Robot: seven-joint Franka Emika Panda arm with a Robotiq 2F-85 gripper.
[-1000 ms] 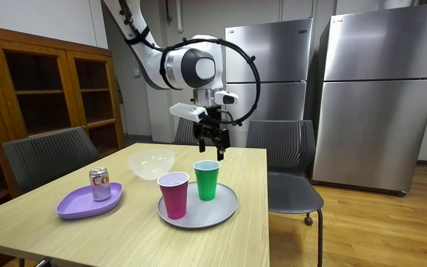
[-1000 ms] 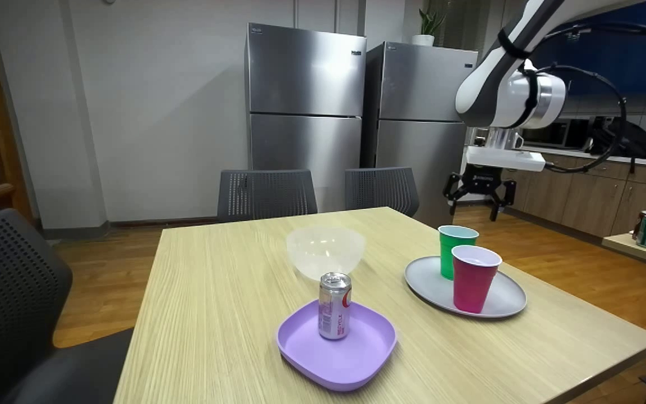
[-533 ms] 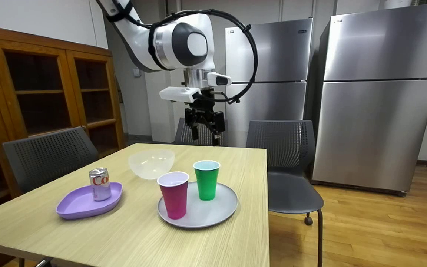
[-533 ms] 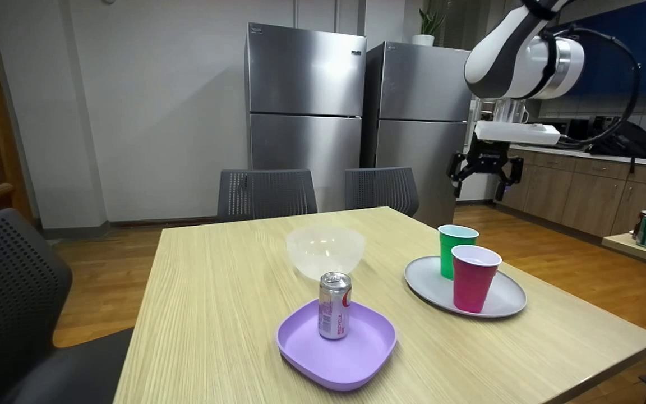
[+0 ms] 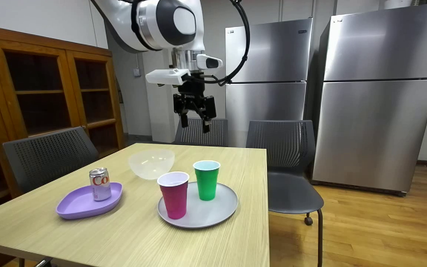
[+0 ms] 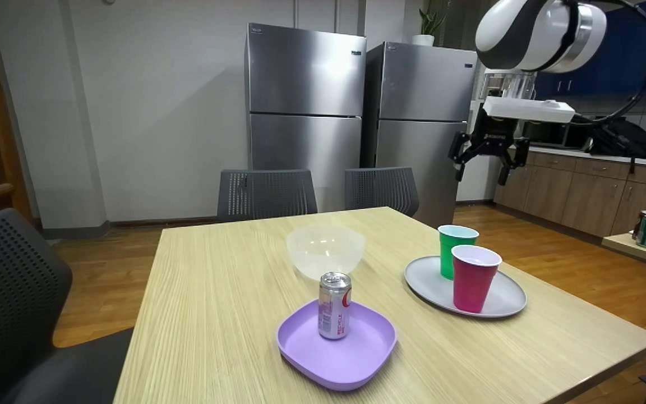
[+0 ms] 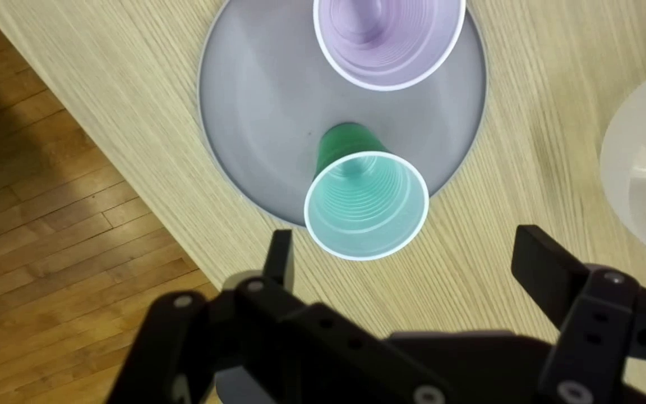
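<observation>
My gripper is open and empty, high above the table in both exterior views (image 5: 195, 126) (image 6: 481, 177); its two black fingers stand wide apart in the wrist view (image 7: 404, 238). Nearest below is a green cup (image 5: 207, 181), upright on a grey round plate (image 5: 211, 215); the wrist view shows the cup (image 7: 365, 202) just beyond the fingers, untouched. A pink cup (image 5: 174, 198) stands upright beside it on the same plate; in the wrist view this cup (image 7: 390, 45) is cut off at the top edge.
A translucent bowl (image 5: 151, 165) sits on the wooden table (image 6: 222, 314). A silver soda can (image 6: 334, 308) stands on a purple plate (image 6: 345, 362). Dark chairs (image 5: 287, 163) stand around the table, with fridges (image 5: 376, 111) behind and a wooden cabinet (image 5: 32, 74) at one side.
The arm and open gripper have risen well above the cups and shifted somewhat, toward the left in an exterior view. The cups, plates, can and bowl have not moved.
</observation>
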